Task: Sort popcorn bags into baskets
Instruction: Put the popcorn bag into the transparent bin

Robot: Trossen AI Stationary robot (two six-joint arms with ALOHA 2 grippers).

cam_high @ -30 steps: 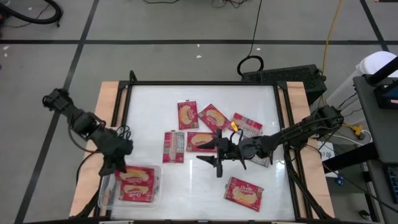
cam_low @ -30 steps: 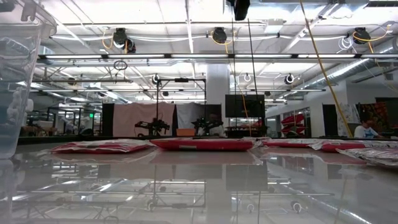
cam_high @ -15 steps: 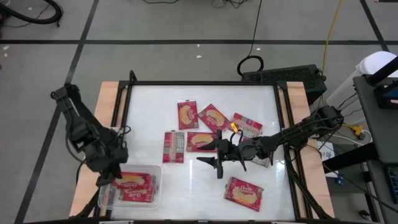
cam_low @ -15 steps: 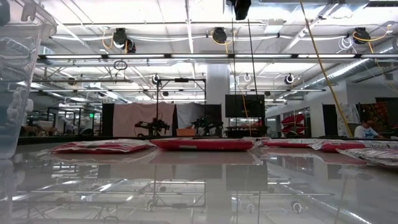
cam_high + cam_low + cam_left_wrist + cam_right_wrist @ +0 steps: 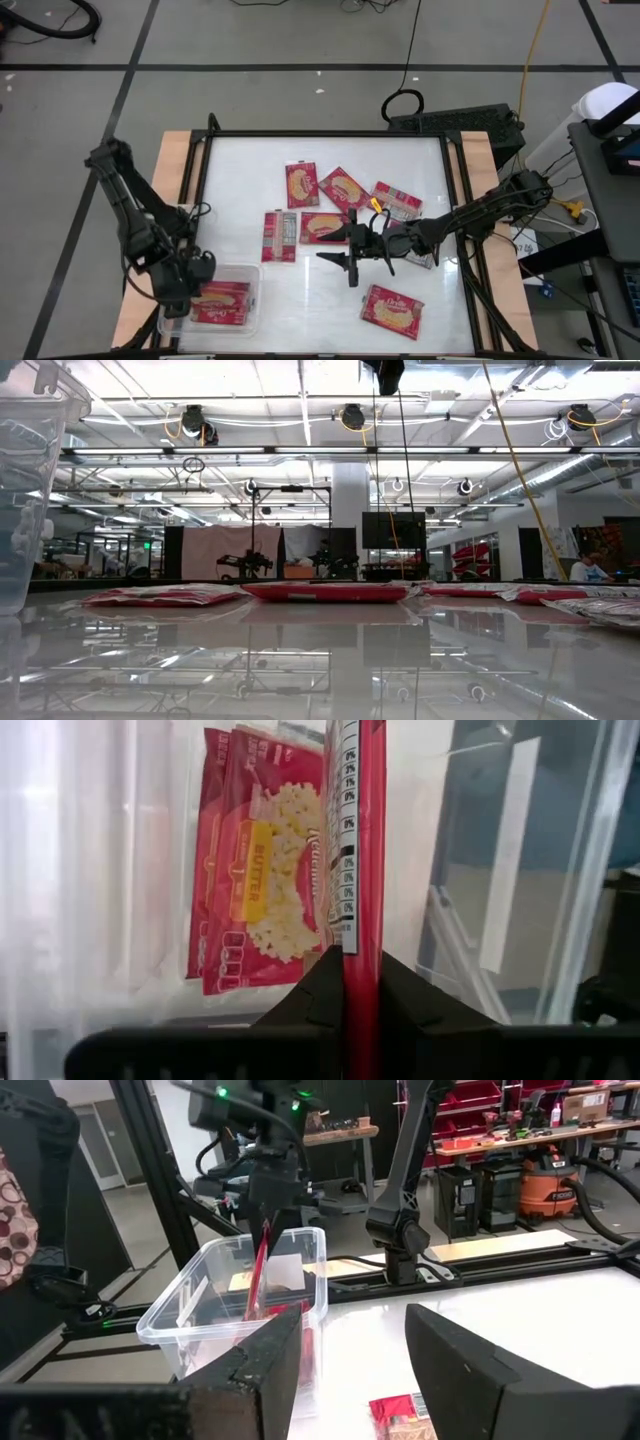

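The left gripper (image 5: 183,290), clamped on an edge-on popcorn bag (image 5: 352,870), hangs over the clear basket (image 5: 247,318) at the table's near-left corner, above a bag reading "BUTTER" (image 5: 262,870); the right gripper (image 5: 343,253) waits mid-table, fingers apart.

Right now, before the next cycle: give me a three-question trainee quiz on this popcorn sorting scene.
1. True or false: the left gripper is shut on a flat red popcorn packet held edge-on over the clear plastic tub.
2. Where is the right gripper? A) in the tub B) over the white table among loose packets C) off the table
3. Fill in: the yellow label on the packet lying in the tub reads ____.

Key: 1 true. 2 B, and it is open, holding nothing. 3 BUTTER.
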